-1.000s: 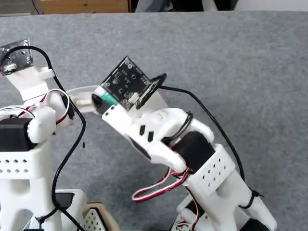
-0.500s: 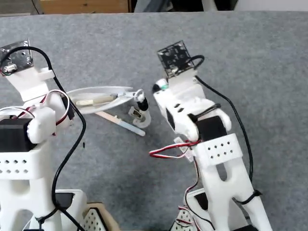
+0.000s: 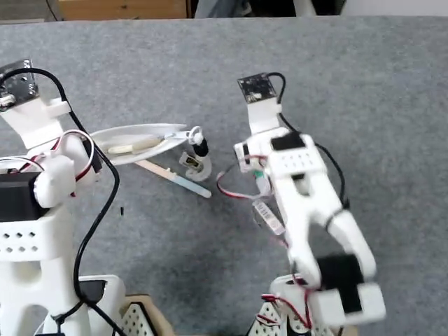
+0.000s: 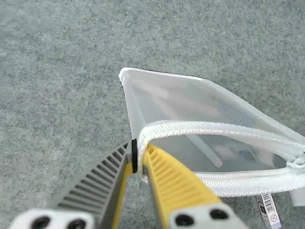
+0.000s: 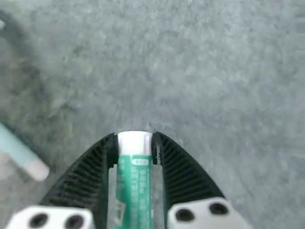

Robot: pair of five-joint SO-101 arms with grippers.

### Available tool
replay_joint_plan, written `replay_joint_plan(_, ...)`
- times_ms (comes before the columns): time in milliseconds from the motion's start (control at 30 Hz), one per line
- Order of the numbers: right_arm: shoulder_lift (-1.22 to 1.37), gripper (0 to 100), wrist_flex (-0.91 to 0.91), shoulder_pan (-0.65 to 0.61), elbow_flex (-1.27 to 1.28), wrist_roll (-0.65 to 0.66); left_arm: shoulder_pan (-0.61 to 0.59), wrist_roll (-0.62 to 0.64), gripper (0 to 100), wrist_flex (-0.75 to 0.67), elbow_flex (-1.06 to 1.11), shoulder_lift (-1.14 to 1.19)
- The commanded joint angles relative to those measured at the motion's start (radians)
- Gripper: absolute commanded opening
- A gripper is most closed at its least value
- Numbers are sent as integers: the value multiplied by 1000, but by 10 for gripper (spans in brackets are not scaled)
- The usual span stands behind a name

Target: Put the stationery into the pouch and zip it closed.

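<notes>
The left gripper (image 4: 137, 155) pinches the pouch (image 4: 200, 109) at the end of its zipper tape, which I judge anchors it with the mouth propped open. The pouch's long axis runs from that grip toward the other arm. A pen (image 3: 173, 179) lies just beside the pouch. Right of the pouch, the right gripper (image 5: 135, 138) clamps a green stick (image 5: 134, 181), possibly glue, lengthwise, with its white end outward.
</notes>
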Motion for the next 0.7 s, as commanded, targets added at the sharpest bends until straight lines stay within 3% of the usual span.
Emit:
replay_joint_plan(0, 150, 15, -11, 14, -168, -17, -16, 5, 28, 8, -45, -2)
replay_joint_plan(367, 472, 123, 213, 14, -588, -18, -16, -15, 28, 8, -44, -2)
replay_joint_plan(667, 496, 167, 304, 15, -682, -14, -16, -15, 28, 9, -44, -2)
